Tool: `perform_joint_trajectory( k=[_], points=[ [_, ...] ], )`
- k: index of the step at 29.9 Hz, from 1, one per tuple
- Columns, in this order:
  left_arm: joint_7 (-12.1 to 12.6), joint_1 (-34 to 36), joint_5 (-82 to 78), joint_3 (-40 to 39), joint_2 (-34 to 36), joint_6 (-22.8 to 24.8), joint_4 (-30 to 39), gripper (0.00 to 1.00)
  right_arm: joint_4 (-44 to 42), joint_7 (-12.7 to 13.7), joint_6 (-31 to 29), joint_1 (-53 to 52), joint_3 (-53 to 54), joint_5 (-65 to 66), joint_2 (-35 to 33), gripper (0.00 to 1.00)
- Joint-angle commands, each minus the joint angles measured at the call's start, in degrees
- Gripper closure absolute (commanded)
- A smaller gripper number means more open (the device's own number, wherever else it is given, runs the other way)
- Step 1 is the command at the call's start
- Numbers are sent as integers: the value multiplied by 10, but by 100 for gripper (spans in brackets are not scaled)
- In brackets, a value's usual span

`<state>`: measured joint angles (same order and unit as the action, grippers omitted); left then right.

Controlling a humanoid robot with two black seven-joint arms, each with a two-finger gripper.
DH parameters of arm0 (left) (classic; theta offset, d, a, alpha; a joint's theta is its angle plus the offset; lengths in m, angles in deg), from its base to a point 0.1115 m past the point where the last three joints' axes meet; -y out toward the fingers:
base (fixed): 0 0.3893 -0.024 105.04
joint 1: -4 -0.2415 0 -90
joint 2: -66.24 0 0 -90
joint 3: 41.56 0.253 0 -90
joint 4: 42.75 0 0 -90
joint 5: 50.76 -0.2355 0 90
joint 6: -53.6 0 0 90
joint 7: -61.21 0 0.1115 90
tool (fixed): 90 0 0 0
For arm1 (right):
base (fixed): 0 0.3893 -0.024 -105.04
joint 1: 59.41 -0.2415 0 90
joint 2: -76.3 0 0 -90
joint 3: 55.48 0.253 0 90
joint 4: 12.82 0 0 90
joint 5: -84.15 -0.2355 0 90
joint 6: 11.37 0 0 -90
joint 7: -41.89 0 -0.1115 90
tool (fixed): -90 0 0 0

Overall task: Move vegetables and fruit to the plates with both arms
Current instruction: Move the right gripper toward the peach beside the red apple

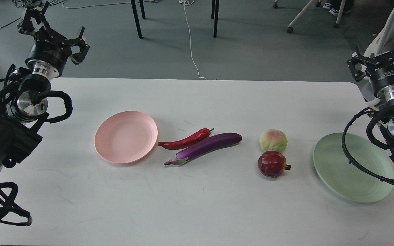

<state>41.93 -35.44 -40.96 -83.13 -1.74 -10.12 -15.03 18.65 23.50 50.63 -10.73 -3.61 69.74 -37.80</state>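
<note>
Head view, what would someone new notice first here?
Probably the bright produce mid-table: a red chili alongside a purple eggplant, with a peach and a dark red fruit to their right. An empty pink plate sits left of them, an empty green plate far right.

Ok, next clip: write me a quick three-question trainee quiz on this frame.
1. True or false: both plates are bare.
2. Which item lies nearest the pink plate? A) peach B) chili pepper C) dark red fruit
3. The eggplant's stem end points toward which plate?

Key: 1 true. 2 B. 3 the pink one, away from the green plate.
</note>
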Motion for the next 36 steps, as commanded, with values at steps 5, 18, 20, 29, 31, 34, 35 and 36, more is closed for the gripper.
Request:
perform_joint_trajectory(
  k=[5, 18, 20, 29, 31, 34, 35, 36],
  points=[
    [-3, -5, 1, -1, 4, 0, 0, 1, 5, -4, 0, 2, -2, 0, 6, 1],
    [-6, -13, 1, -1, 5, 0, 0, 1, 67, -3, 0, -114, -176, 8, -110, 1],
    [-6, -21, -1, -1, 5, 2, 4, 1, 82, -3, 0, -163, -248, 33, -129, 1],
    [-1, -28, -4, 3, 4, 17, 7, 1, 126, -2, 0, -414, -530, 202, -119, 1],
    [-1, -30, -5, 3, 4, 17, 7, 1, 168, -2, 0, -465, -600, 220, -115, 1],
    [0, -32, -8, 3, 6, 17, 7, 1, 235, -2, 0, -542, -713, 282, -114, 1],
    [0, -32, -8, 3, 6, 17, 7, 1, 252, -2, 0, -563, -743, 311, -113, 1],
    [0, -32, -8, 3, 7, 17, 7, 1, 270, -3, 0, -580, -768, 349, -109, 1]
  ],
)
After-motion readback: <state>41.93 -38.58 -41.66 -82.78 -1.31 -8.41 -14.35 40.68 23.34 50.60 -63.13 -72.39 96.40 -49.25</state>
